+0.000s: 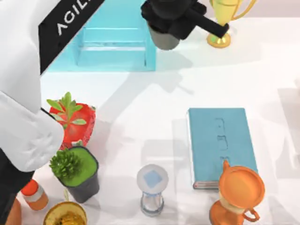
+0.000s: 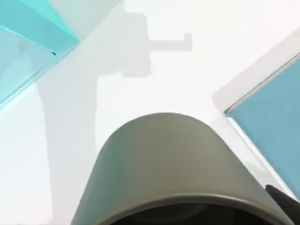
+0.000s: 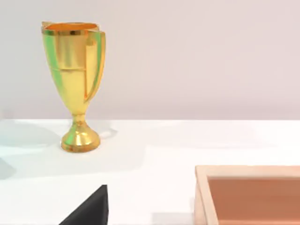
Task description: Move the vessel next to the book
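Note:
My left gripper (image 1: 169,24) is shut on the vessel (image 1: 164,41), a plain olive-grey cup held up in the air at the top middle of the top view, beside the shelf's right end. The cup's shadow falls on the white table below it. The left wrist view has the vessel (image 2: 164,164) close up, with the table far beneath. The teal-blue book (image 1: 221,145) lies flat at the right of the table, well in front of the cup; its corner (image 2: 276,126) shows past the cup. A black part of my right gripper (image 3: 89,211) shows low over the table.
A light-blue shelf unit (image 1: 112,47) stands at the back. A gold trophy (image 1: 225,18) stands at the back right. An orange trophy cup (image 1: 239,194) touches the book's front corner. An hourglass (image 1: 152,190), a plant pot (image 1: 77,173) and a leafy plant in a red pot (image 1: 75,122) stand front left. A wooden tray (image 3: 248,194) lies near the right gripper.

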Controlling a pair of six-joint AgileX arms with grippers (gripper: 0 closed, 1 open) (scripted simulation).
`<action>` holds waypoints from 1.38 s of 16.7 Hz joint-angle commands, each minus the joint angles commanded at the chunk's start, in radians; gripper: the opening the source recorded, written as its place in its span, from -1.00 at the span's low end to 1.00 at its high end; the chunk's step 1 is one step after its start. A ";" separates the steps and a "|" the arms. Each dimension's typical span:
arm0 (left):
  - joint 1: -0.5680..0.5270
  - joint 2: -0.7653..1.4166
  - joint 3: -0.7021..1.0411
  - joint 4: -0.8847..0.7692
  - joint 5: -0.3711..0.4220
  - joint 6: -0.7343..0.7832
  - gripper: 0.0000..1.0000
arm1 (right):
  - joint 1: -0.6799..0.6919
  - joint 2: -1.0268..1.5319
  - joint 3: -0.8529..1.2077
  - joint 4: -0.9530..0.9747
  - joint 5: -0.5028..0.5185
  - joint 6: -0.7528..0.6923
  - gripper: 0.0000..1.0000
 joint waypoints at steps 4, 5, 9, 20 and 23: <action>-0.036 0.135 0.116 -0.101 0.033 -0.382 -1.00 | 0.000 0.000 0.000 0.000 0.000 0.000 1.00; -0.037 0.166 0.138 -0.125 0.041 -0.460 -1.00 | 0.000 0.000 0.000 0.000 0.000 0.000 1.00; -0.031 0.268 0.206 -0.202 0.070 -0.673 -1.00 | 0.000 0.000 0.000 0.000 0.000 0.000 1.00; -0.057 0.281 0.215 -0.236 0.073 -0.694 -1.00 | 0.000 0.000 0.000 0.000 0.000 0.000 1.00; -0.117 0.193 0.149 -0.226 0.060 -0.604 -1.00 | 0.000 0.000 0.000 0.000 0.000 0.000 1.00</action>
